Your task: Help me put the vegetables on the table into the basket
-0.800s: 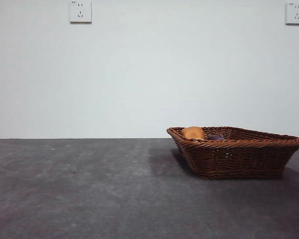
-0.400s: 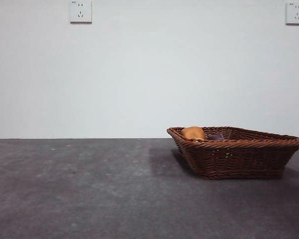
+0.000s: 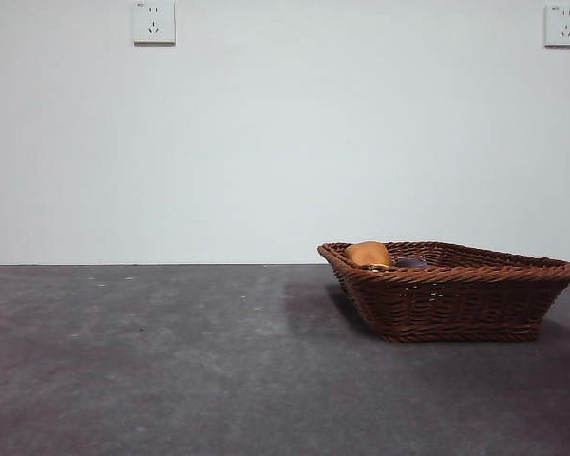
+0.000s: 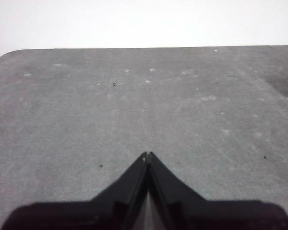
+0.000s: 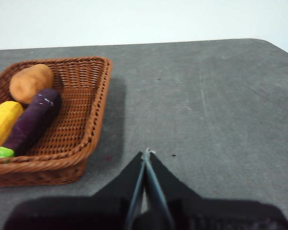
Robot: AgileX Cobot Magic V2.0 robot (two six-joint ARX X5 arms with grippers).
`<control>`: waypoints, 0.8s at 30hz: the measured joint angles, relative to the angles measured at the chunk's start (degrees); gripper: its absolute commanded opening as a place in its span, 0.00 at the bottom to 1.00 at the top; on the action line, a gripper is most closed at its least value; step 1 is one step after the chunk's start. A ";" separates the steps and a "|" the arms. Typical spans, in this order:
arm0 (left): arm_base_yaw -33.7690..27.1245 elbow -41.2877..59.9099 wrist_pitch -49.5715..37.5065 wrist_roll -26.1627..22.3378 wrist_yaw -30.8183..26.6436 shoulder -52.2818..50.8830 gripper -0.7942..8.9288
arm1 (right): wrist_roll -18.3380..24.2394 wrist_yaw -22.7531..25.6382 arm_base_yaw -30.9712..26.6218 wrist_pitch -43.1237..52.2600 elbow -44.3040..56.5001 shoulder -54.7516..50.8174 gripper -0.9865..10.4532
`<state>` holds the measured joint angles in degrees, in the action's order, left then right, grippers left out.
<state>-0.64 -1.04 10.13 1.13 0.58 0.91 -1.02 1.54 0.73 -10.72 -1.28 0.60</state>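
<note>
Right wrist view shows potato [image 5: 30,82], eggplant [image 5: 32,120] and corn [image 5: 2,125] inside the basket [image 5: 93,125] at ten o'clock; right claw [image 5: 146,154] and left claw [image 4: 147,156] pressed together over bare surface [image 4: 134,105]. Task looks finished; nothing remains to grasp.

Front cam low, level across table [image 3: 171,361]; wrist cams look down (right shares basket [image 5: 98,115] w/ front).

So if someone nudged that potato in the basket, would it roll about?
Probably only a little. The potato looks rounded and smooth, so it could rock, but it lies in a corner of the basket with the eggplant against it, which should pen it in. It looks like a toy, so likely light and firm.
</note>
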 measured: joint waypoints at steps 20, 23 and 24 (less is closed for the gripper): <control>0.00 0.00 -0.02 0.00 0.00 0.00 0.08 | 1.11 -0.13 4.13 -0.04 0.00 0.00 0.09; 0.00 0.00 0.00 0.00 0.02 0.00 0.08 | 1.27 1.51 4.11 0.04 0.00 0.00 0.09; 0.00 0.00 0.00 0.00 0.02 0.00 0.08 | 1.31 1.62 4.09 0.04 0.00 0.00 0.09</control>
<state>-0.64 -1.04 10.13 1.13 0.60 0.91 0.30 3.16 4.82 -10.68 -1.28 0.60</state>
